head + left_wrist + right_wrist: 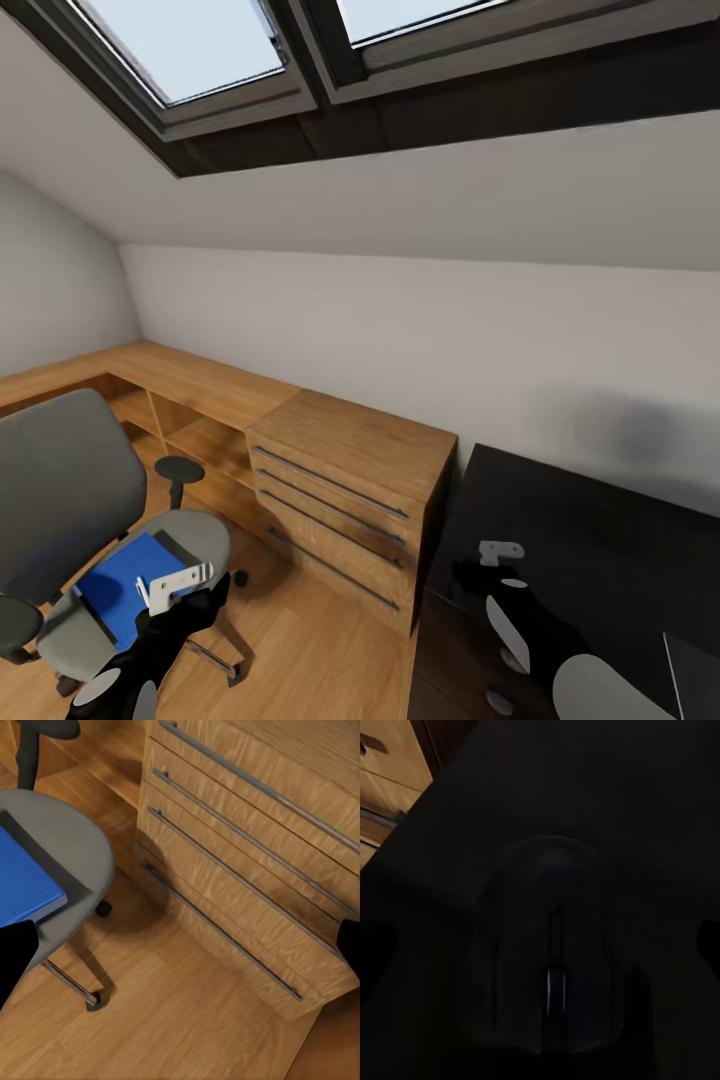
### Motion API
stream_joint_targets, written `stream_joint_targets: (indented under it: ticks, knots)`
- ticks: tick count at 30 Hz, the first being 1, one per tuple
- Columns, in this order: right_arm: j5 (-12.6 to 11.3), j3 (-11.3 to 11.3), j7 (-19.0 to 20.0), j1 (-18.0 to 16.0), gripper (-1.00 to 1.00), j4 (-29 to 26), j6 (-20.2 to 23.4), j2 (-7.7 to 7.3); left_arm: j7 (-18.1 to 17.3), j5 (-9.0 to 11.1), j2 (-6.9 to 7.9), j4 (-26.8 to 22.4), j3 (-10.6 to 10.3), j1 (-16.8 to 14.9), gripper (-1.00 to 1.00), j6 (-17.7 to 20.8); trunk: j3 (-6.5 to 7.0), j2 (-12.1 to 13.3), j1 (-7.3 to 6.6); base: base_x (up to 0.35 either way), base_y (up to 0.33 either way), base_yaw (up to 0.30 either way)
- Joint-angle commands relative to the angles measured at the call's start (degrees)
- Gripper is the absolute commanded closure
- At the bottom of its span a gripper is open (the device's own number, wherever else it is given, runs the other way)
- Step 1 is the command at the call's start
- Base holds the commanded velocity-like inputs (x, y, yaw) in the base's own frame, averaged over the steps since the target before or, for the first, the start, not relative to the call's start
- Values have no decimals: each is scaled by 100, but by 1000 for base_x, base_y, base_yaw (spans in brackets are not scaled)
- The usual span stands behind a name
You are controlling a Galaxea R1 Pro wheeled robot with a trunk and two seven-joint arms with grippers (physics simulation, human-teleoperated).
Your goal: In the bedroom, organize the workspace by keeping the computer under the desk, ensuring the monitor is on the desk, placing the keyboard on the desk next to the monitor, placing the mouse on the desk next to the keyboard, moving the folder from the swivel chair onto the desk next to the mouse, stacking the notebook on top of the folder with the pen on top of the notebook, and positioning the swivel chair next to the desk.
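No legible writing — mouse [547,952] on desk [585,787], between open right claw [540,945] fingertips.

My left gripper [172,590] hangs over the chair [70,500] seat's near edge, the folder [125,590] lying on the seat just behind it. Right of the chair stands a drawer cabinet [345,490], then the desk [600,540]. My right gripper [497,570] hovers above the desk, the mouse [547,945] lying directly beneath, between its fingers.
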Motion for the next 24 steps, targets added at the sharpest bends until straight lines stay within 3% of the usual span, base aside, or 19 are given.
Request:
stream_joint_targets:
  ticks: [1, 17, 22, 23, 24]
  knots:
    - [-51, 48, -48, -2, -100, -14, 31, -8, -34, 14, -6, -9, 15, -3, -100, 33, -25, -46, 23, 0, 0, 0]
    - [-58, 40, -46, -2, -100, -22, 18, -11, -34, 14, -6, -9, 15, -3, -100, 33, -312, -688, 375, 0, 0, 0]
    - [-54, 40, -48, -2, -100, -23, 15, -10, -34, 14, -6, -9, 16, -3, -100, 33, -312, -688, 375, 0, 0, 0]
    - [-54, 40, -47, -2, 100, -23, 17, -12, -34, 14, -6, -9, 16, -3, -100, 33, -312, -688, 375, 0, 0, 0]
    - [-54, 40, -49, -2, 100, -23, 18, -11, -34, 14, -6, -9, 15, -3, -100, 33, -312, -688, 375, 0, 0, 0]
